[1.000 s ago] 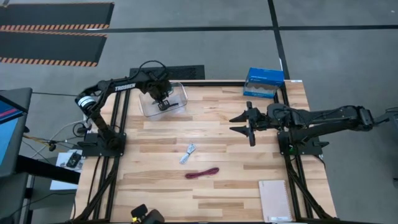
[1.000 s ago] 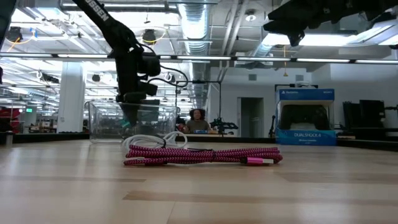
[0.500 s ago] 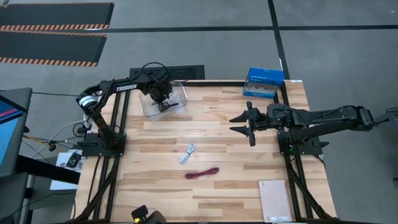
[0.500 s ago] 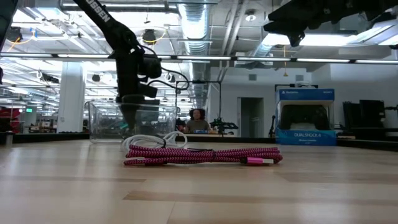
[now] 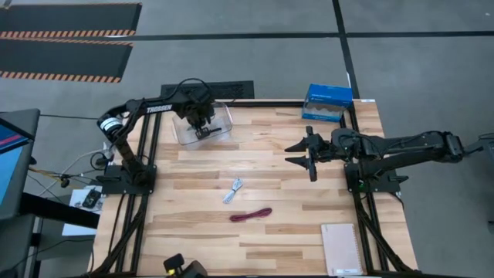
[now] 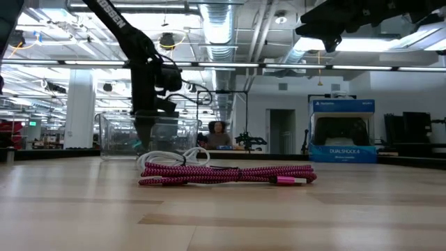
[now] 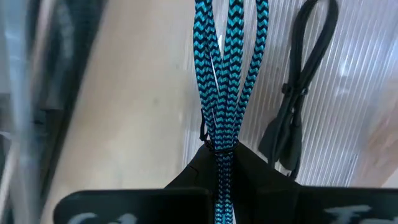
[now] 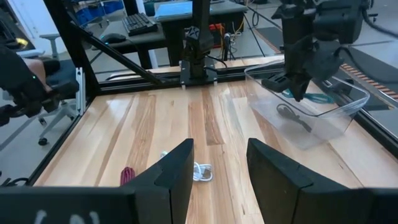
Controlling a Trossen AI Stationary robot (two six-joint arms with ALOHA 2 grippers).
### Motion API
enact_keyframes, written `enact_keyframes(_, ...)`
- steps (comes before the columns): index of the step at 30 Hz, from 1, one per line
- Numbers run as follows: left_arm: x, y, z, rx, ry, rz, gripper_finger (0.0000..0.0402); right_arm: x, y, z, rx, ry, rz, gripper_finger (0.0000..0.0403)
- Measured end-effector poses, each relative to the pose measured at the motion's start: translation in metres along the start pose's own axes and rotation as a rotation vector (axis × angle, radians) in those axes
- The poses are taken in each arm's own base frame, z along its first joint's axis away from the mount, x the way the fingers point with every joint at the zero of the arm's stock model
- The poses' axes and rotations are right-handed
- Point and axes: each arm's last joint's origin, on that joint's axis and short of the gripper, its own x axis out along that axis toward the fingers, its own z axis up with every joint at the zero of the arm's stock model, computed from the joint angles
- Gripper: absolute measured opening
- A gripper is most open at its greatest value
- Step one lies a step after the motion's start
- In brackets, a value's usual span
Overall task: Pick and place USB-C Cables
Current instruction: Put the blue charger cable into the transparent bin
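Observation:
My left gripper [image 5: 202, 127] reaches down into a clear plastic container [image 5: 225, 130] at the table's far left and is shut on a bundled blue-and-black braided cable [image 7: 227, 62]. A black cable [image 7: 298, 106] lies on the container's floor beside it. A white-grey cable [image 5: 234, 190] and a dark red cable [image 5: 251, 215] lie on the table's middle, the red one nearer the near edge. My right gripper [image 5: 298, 152] hovers open above the table's right half, touching nothing. My left gripper pinches the braided cable's bundled strands [image 7: 219, 140] between its two fingers, coming from above and pointing down into the container. The fingers lie along the bundle. Its looped strands run out past the fingertips over the container's floor; whether they rest on it I cannot tell.
A blue box [image 5: 327, 102] stands at the far right edge and a notebook [image 5: 341, 249] lies at the near right corner. Bare wood lies between the container and the two loose cables. A person sits far behind the table [image 6: 217, 134].
My left gripper has sunk slightly inside the container, still shut on the braided cable. The two loose cables have not moved.

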Motion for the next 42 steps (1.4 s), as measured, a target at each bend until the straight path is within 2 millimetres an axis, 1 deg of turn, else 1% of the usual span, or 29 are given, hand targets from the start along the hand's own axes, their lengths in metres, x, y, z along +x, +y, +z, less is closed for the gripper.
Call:
enact_keyframes(4, 0.01, -0.003, 0.002, 0.009, 0.031, 0.012, 0.0, 0.0, 0.0, 0.0, 0.0, 0.0, 0.001, 0.0172)
enact_keyframes(8, 0.01, -0.004, 0.006, 0.002, -0.003, 0.012, 0.0, 0.0, 0.0, 0.0, -0.002, 0.0, 0.0, 0.0172)
enact_keyframes(11, 0.01, -0.004, 0.005, -0.001, 0.005, 0.012, 0.0, 0.0, -0.001, 0.0, -0.001, 0.0, -0.004, 0.017)
enact_keyframes(18, 0.018, -0.005, 0.005, 0.011, 0.035, 0.014, 0.0001, 0.0, -0.001, 0.0, 0.0, 0.0, -0.004, 0.0169)
enact_keyframes(24, 0.018, -0.005, 0.006, 0.011, 0.03, 0.013, 0.0016, 0.0, -0.001, 0.0, 0.001, 0.0, -0.004, 0.0169)
enact_keyframes(42, 0.018, -0.006, 0.005, 0.017, 0.035, 0.007, 0.0019, 0.0, -0.001, 0.0, 0.001, 0.0, -0.004, 0.0168)
